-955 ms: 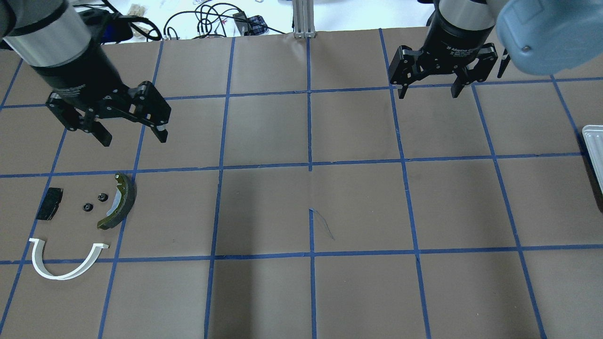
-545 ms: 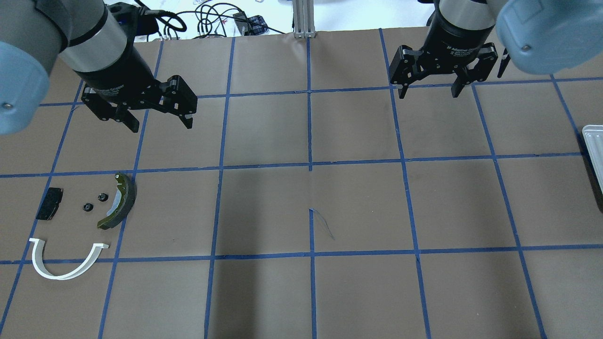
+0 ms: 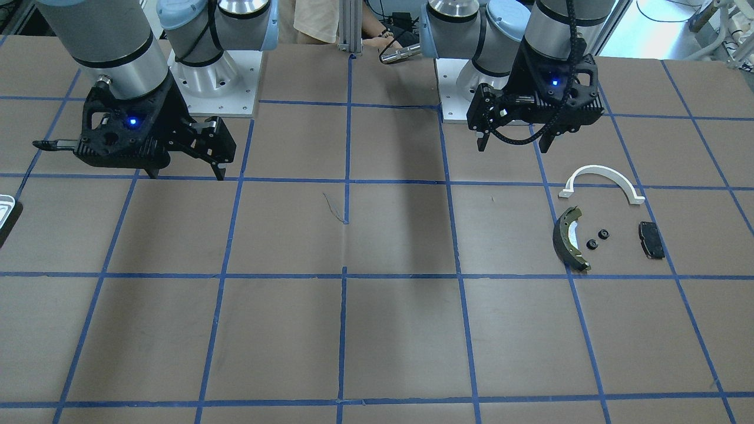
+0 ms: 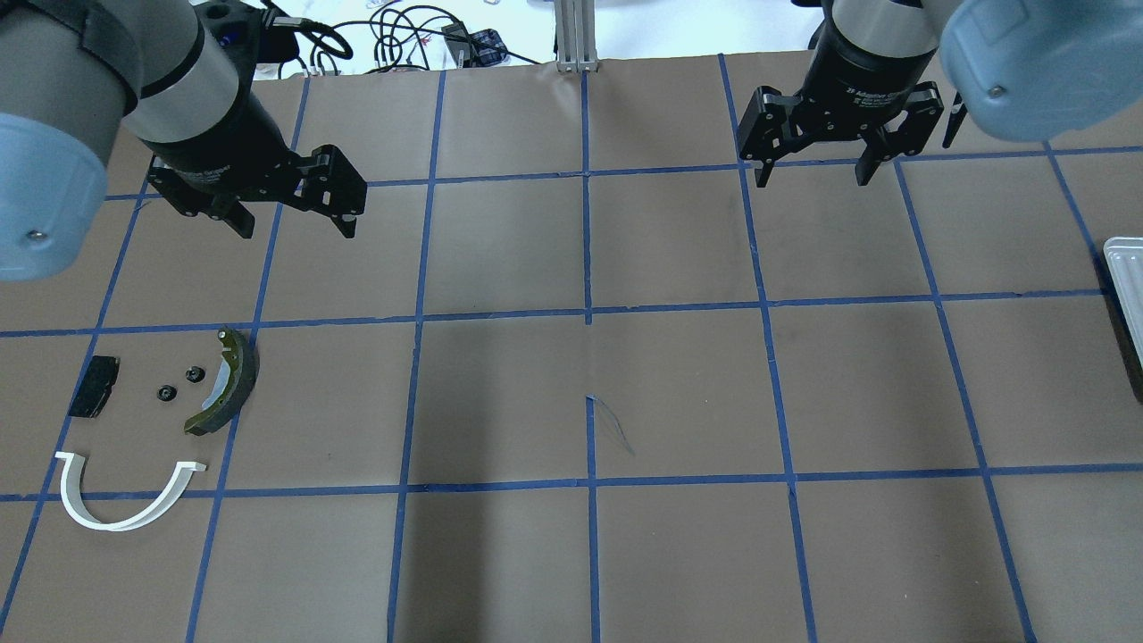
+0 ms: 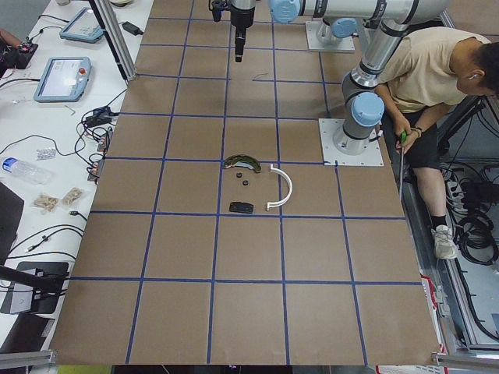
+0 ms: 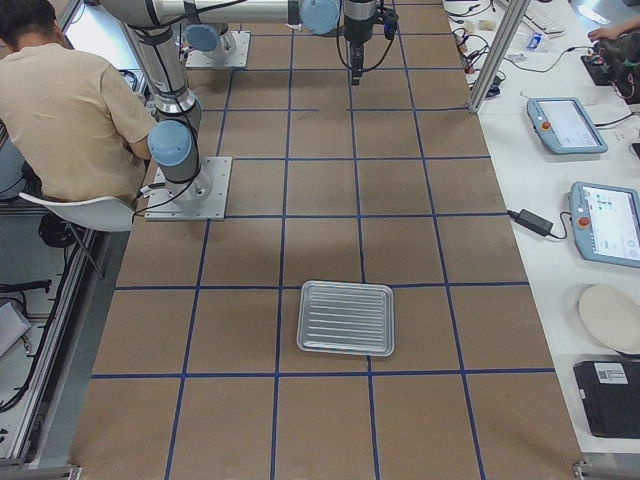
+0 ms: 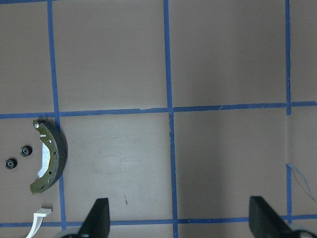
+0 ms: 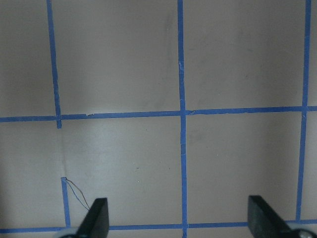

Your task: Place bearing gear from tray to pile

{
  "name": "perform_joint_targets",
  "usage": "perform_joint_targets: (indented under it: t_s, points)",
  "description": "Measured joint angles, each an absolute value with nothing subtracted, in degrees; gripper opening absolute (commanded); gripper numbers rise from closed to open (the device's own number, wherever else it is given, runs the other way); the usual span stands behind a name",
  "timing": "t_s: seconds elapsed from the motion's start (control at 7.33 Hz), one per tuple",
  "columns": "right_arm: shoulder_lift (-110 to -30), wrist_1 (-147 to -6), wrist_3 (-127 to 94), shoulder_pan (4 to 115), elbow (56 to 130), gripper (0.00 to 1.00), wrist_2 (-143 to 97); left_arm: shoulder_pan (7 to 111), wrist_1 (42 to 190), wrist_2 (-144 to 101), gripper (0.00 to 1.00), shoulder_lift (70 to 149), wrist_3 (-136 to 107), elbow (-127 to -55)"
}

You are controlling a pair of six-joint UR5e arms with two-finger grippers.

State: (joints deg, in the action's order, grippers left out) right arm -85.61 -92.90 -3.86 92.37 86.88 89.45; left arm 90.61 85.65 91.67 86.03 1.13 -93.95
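Note:
Two small black bearing gears [image 4: 166,392] [image 4: 191,374] lie in the pile between the dark brake shoe with olive rim [image 4: 237,384] and the black pad [image 4: 94,386], above the white arch bracket [image 4: 114,525]. The pale tray [image 4: 1123,268] shows only its edge at the right; in the exterior right view the tray [image 6: 345,317] holds nothing. My left gripper [image 4: 295,225] is open and empty, hovering beyond the pile. My right gripper [image 4: 813,177] is open and empty over the far right of the table. The left wrist view shows the shoe [image 7: 49,161] and the gears [image 7: 24,150].
Brown table with a blue tape grid. Cables and a metal post [image 4: 576,36] lie past the far edge. A seated person [image 5: 425,78] is beside the robot bases. Tablets and gear sit on the side tables.
My left gripper has moved away from the pile, toward the far edge and a little toward the table's middle, staying open. The right arm and the pile have not moved.

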Motion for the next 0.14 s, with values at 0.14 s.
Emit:
perform_joint_targets:
  t_s: [0.14]
  points:
    - [-85.60,-92.90,-3.87,92.37,86.88,1.00,89.46,90.61,85.91,91.57,1.00,85.92,1.03,-93.95]
